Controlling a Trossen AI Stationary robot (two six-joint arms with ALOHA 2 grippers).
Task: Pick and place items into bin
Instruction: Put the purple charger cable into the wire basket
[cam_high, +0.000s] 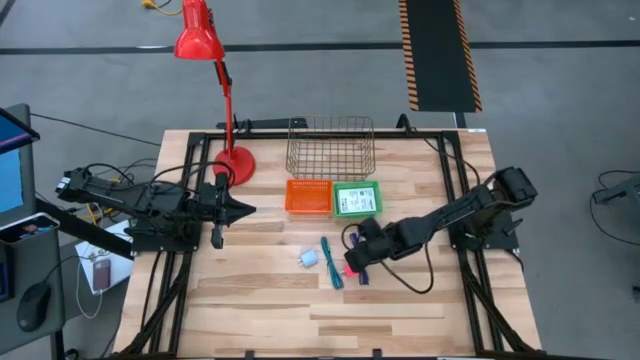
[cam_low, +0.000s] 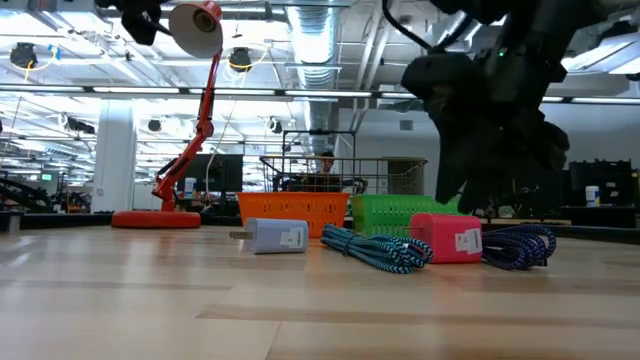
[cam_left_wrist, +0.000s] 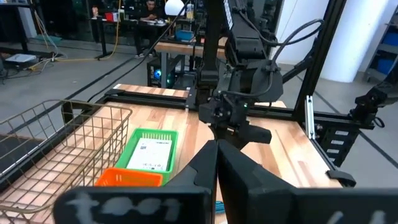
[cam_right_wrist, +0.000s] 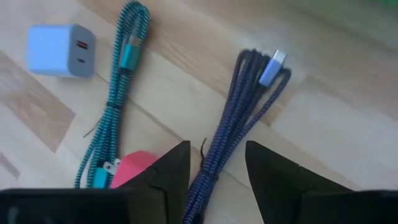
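Right pincer (cam_right_wrist: 216, 171): fingers apart over navy cable (cam_right_wrist: 239, 118). 4 items on counter (cam_high: 400, 310); wire basket (cam_high: 330, 148) holds none.

Industrial lab, exposed ceiling ducts (cam_low: 330, 40), workbenches (hazard-striped floor (cam_high: 437, 50))

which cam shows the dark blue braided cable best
The right wrist view: the dark blue cable lies bundled just ahead of the open right claw, braid and pale connector plain. The high view shows only a small dark strip under that claw. The low view shows its looped end edge-on to the right of the pink charger. The left wrist view hides it.
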